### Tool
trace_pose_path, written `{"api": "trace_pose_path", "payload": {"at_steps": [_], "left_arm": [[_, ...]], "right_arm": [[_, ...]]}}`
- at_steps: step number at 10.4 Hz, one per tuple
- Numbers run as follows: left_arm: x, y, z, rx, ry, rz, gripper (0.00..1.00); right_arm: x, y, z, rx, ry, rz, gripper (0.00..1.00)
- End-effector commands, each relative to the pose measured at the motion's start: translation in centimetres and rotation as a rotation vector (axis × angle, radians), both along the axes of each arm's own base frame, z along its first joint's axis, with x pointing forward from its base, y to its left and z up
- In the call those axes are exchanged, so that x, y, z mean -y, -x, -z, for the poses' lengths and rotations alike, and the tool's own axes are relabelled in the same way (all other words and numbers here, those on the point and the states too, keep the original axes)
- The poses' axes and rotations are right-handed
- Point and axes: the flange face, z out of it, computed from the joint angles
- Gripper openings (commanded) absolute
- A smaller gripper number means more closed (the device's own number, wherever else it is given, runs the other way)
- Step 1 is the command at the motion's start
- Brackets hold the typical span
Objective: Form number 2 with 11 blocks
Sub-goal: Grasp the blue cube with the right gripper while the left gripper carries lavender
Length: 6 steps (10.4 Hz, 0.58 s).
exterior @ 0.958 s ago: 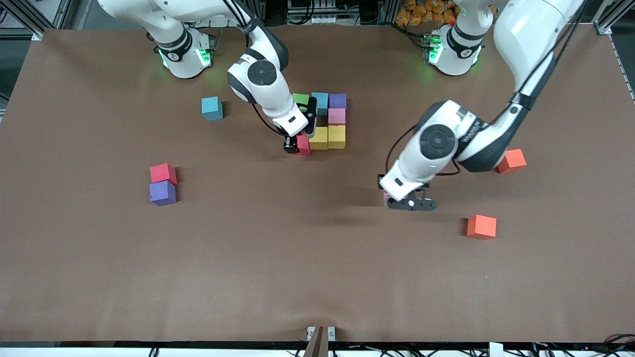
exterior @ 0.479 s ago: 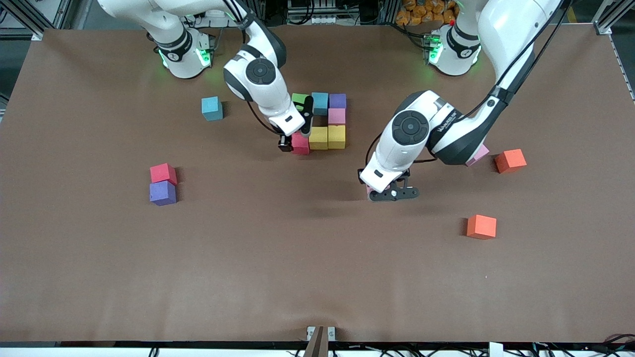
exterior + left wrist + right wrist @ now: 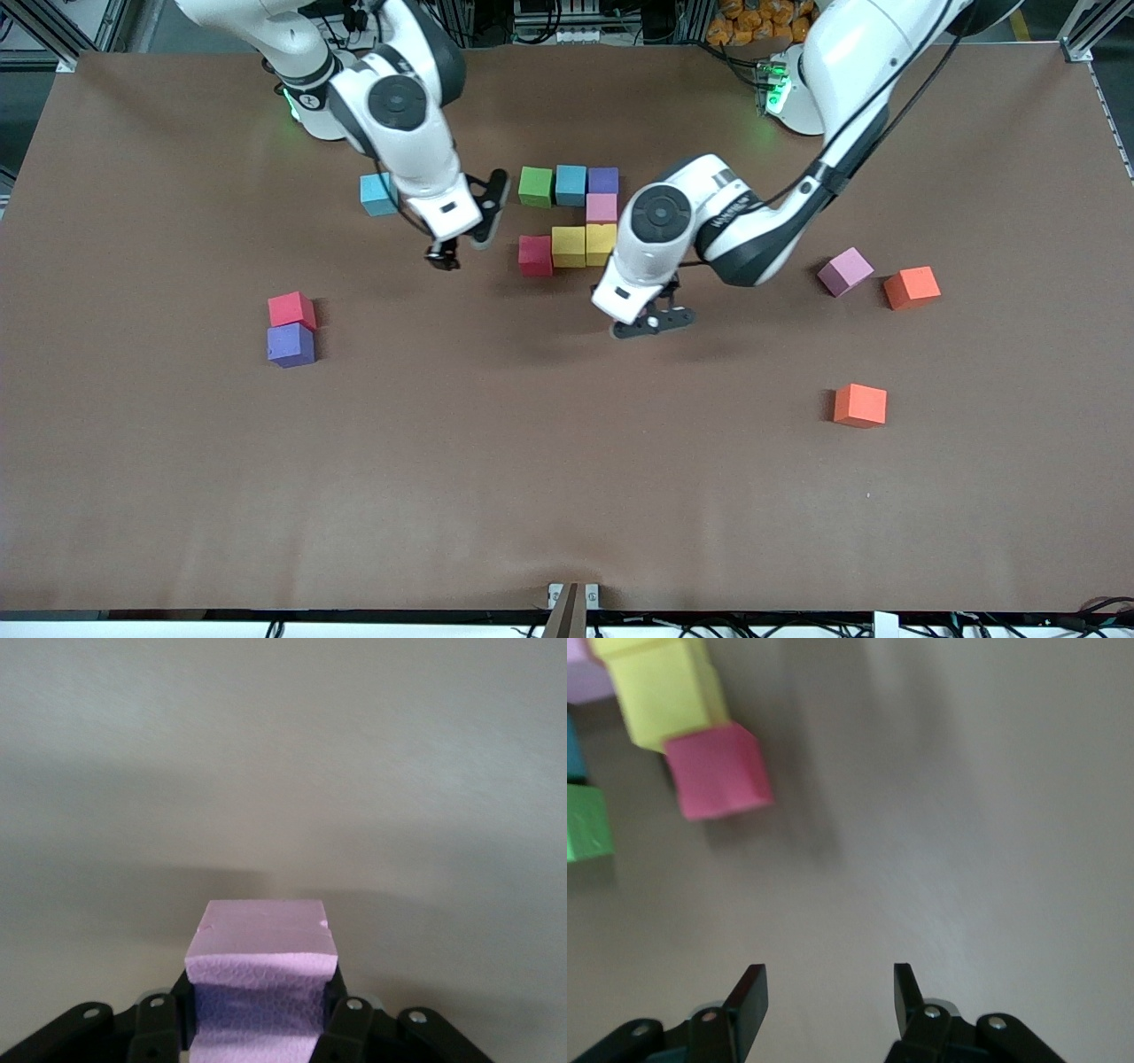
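Two tools over the brown table (image 3: 567, 496): left tool (image 3: 257, 1028) grips a pink block (image 3: 260, 952), right tool (image 3: 830, 997) gapes empty.

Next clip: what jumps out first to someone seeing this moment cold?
The half-built digit: green, blue and purple cubes in a row, a pink one below, then two yellow and a red. The left claw carries a pink cube over bare table just nearer the camera. The right claw, open and empty, hangs beside the red cube.
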Motion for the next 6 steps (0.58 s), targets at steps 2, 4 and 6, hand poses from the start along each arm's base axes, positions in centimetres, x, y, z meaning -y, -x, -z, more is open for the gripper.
{"api": "trace_pose_path", "payload": {"at_steps": [2, 4, 6], "left_arm": [[4.7, -1.7, -0.5, 0.033, 0.044, -0.011, 0.13], [7.7, -0.6, 0.7, 0.083, 0.000, 0.015, 0.13], [9.3, -0.3, 1.2, 0.105, -0.004, 0.021, 0.12]], "right_arm": [[10.4, -2.3, -3.6, 0.034, 0.029, 0.217, 0.63], [15.2, -5.5, -4.9, 0.129, -0.029, 0.328, 0.71], [19.6, -7.4, -5.1, 0.155, -0.041, 0.415, 0.72]]}}
